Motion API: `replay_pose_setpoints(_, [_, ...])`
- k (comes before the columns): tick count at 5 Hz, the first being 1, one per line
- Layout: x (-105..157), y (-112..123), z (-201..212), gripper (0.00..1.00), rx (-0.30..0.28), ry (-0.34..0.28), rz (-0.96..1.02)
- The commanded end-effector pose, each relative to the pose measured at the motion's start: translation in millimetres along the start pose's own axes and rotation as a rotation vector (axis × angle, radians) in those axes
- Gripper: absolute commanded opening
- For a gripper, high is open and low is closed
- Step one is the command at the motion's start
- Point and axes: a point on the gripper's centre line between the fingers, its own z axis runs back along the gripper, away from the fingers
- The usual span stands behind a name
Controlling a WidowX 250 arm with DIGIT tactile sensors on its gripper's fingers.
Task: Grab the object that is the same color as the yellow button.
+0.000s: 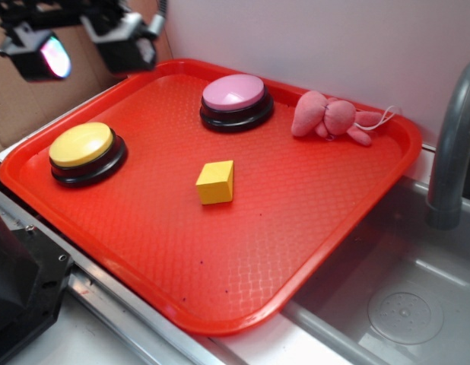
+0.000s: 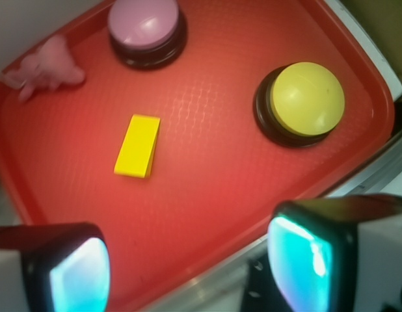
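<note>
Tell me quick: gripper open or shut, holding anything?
Gripper: open and empty, fingers wide apart, hovering above the tray's edge, clear of the yellow cube.

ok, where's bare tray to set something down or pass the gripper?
Free: the near half of the red tray, below the yellow cube, out to its front rim. Crowded: far side, with yellow button, pink button and pink plush toy.

Bare tray (image 1: 242, 251) surrounds the yellow cube (image 1: 215, 182); yellow button (image 1: 84, 151), pink button (image 1: 235, 100) stand well apart.
</note>
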Motion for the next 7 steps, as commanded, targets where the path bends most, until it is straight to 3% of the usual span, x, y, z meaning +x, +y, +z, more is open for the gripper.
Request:
replay_pose_setpoints(1, [18,-29,-56,1.0,0.005,-0.052,0.167])
replay_pose_setpoints(4, [23,-38,-120,1.0,0.084,-0.096,0.219])
replay_pose_setpoints(6, [30,-36,-136,1.0,0.045,-0.099,0.22])
replay_pose_setpoints(7, [31,-33,-139,0.0,0.03,-0.114,0.238])
